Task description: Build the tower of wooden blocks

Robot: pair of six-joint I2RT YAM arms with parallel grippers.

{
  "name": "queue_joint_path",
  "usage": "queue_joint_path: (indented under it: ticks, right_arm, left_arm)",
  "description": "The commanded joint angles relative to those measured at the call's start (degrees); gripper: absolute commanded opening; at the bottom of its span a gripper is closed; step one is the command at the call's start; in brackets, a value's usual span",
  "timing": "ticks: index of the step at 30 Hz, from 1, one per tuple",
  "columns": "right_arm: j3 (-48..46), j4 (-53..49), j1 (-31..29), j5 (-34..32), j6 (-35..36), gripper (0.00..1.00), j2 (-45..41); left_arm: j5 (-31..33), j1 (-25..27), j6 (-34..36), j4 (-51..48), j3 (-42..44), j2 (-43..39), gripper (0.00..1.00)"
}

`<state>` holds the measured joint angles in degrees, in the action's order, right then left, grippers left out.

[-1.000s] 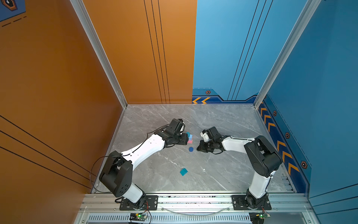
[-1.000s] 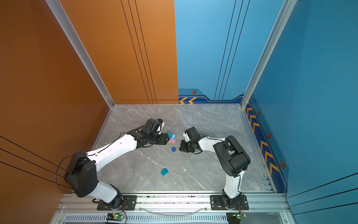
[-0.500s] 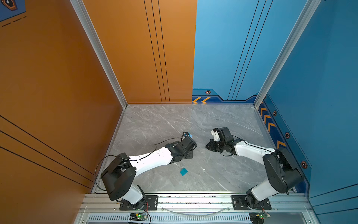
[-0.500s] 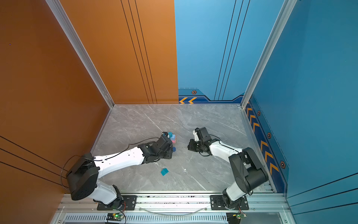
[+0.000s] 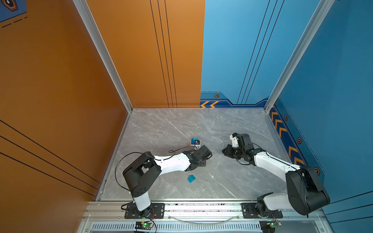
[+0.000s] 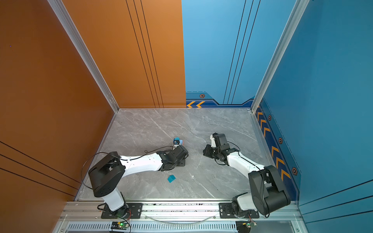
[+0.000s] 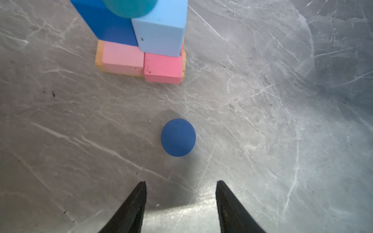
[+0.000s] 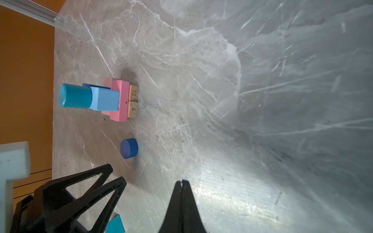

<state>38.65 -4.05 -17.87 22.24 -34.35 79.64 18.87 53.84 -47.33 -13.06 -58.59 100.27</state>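
Left gripper (image 7: 180, 184) spread, empty, just on the near side of dark-blue cylinder (image 7: 178, 137) (tower (image 7: 123, 58) stands farther back). Right gripper (image 8: 182, 182) pressed together, empty, off to the right.

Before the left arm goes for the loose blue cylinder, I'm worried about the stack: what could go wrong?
The dark-blue cylinder lies close to the stacked pink bars; the open left fingers overshooting it could shove them. The teal cylinder stands topmost, so a knock might topple it.
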Motion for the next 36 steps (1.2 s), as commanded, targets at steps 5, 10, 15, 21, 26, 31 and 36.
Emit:
queue_joint_path:
  ticks: [5, 10, 15, 21, 26, 31, 36]
  right_arm:
    - [-1.60, -1.17, 1.77, 0.24, 1.21, 0.00, -2.18]
    - [-2.22, -1.13, 2.53, 0.35, 1.21, 0.00, -2.99]
    - [-2.62, -0.95, 2.76, 0.35, 1.13, 0.00, -3.45]
    - [-2.86, -0.78, 2.89, 0.44, 0.95, 0.00, -3.53]
    - [-3.04, -0.61, 2.93, 0.44, 0.81, 0.00, -3.83]
    - [-3.07, -0.38, 2.96, 0.44, 0.69, 0.00, -3.77]
    - [-3.15, -0.37, 2.97, 0.44, 0.69, 0.00, -3.64]
  left_arm:
    - [3.64, 0.40, -2.47, -1.50, -4.44, 3.72, 0.57]
    - [3.97, 0.06, -3.41, -3.08, -5.39, 5.15, 0.56]
    - [5.03, 0.05, -3.81, -4.37, -5.73, 5.46, 0.55]
    - [5.06, -0.72, -4.56, -5.16, -6.52, 7.69, 0.54]
    - [4.66, -1.63, -5.01, -3.99, -5.94, 8.34, 0.52]
    - [4.78, -2.20, -5.23, -3.49, -5.69, 8.88, 0.51]
    - [4.51, -2.58, -5.14, -2.97, -5.78, 9.77, 0.49]
